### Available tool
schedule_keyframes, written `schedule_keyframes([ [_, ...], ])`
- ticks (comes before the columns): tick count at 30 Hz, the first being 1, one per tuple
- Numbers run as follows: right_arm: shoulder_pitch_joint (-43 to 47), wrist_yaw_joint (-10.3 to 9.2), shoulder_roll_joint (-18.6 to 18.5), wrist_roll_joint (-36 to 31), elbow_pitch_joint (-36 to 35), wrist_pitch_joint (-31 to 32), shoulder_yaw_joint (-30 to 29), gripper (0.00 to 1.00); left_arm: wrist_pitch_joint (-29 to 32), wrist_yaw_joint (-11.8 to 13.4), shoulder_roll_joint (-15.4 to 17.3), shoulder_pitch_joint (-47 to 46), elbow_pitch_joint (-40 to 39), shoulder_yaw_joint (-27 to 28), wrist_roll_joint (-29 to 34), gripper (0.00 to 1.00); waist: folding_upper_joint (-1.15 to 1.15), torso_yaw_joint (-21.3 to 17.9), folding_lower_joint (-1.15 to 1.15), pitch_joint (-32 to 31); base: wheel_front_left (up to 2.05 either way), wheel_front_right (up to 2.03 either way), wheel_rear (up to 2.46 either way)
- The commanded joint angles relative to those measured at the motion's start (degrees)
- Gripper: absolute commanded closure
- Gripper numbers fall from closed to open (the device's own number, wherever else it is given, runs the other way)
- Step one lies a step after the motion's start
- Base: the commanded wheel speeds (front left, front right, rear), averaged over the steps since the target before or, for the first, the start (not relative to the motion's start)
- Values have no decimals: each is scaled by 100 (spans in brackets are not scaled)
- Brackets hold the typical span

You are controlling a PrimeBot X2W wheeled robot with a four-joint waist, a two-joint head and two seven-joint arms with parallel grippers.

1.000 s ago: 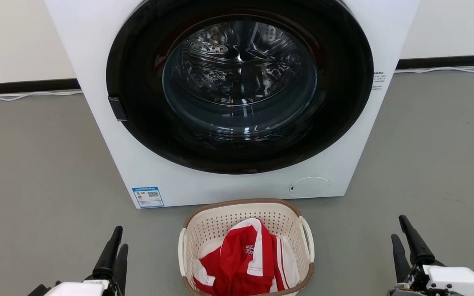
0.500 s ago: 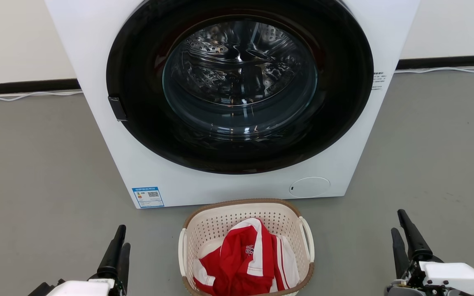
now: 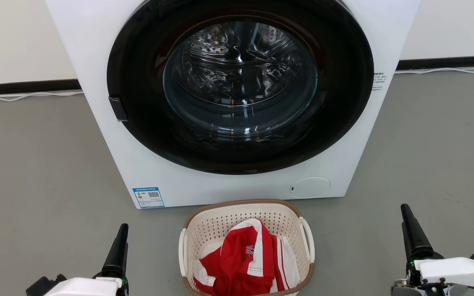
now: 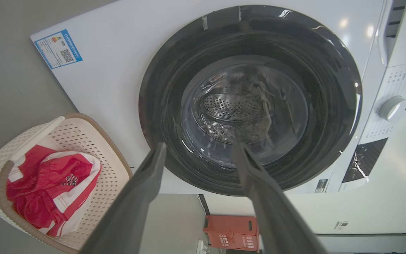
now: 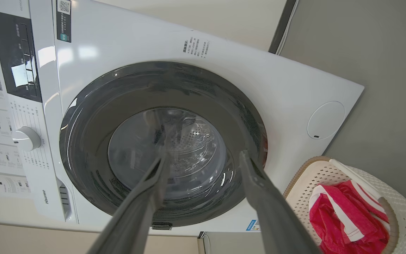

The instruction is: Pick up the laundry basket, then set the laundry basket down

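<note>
light: bright, even | glare: washer door glass (image 3: 239, 74) | wrist views: wide-angle bend

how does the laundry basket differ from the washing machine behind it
Size: the laundry basket is far smaller than the washing machine behind it. Look: the basket is cream and perforated with a brown rim; the machine is smooth white with a dark round door. State: the basket is open-topped and holds a red and white garment; the machine's door looks shut. Both stand on the grey floor.
</note>
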Motion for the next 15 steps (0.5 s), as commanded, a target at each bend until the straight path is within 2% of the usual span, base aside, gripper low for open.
schedule_keyframes([
  [1, -83, 16, -66, -200, -210, -75, 26, 0, -56, 19, 44, -143, -189, 26, 145, 0, 0, 3, -1, -1, 0, 0, 0],
  [10, -58, 20, -60, -1068, -348, -227, 47, 0, -207, 70, 50, -132, -242, 36, 896, 0, 0, 0, -1, -4, 0, 0, 0],
  [15, -64, 22, -124, -1759, -454, -327, 89, 0, -308, 119, 54, -122, -318, 55, 1474, 0, 0, -9, -1, 3, 0, 0, 0],
])
